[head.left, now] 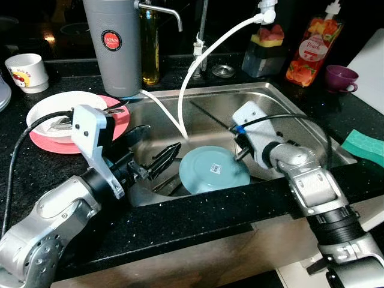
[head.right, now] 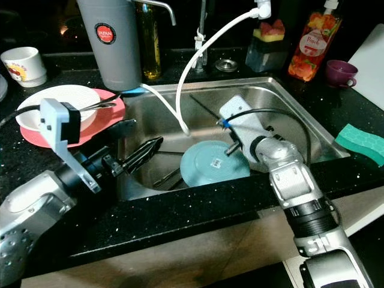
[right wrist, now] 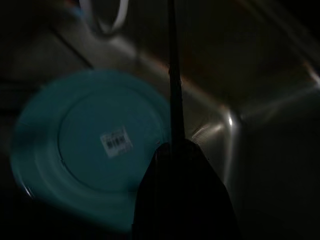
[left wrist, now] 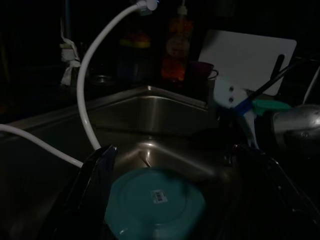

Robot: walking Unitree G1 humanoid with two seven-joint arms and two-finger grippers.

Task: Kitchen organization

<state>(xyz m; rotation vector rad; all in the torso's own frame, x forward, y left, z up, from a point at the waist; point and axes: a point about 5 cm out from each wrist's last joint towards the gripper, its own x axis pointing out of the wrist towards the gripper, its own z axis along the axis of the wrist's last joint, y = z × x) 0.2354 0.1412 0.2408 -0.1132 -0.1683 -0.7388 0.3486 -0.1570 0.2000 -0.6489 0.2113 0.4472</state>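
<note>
A teal plate lies upside down in the steel sink, with a barcode sticker on its underside. My left gripper reaches into the sink from the left and points at the plate's left edge. It is open, and in the left wrist view its fingers stand wide apart on either side of the plate. My right gripper is at the plate's right rim with its fingers together and a long, thin dark stick held between them.
A white hose hangs into the sink. On the left counter a white dish with a utensil sits on a pink plate, beside a grey canister and a mug. An orange bottle, a purple cup and a green sponge are at the right.
</note>
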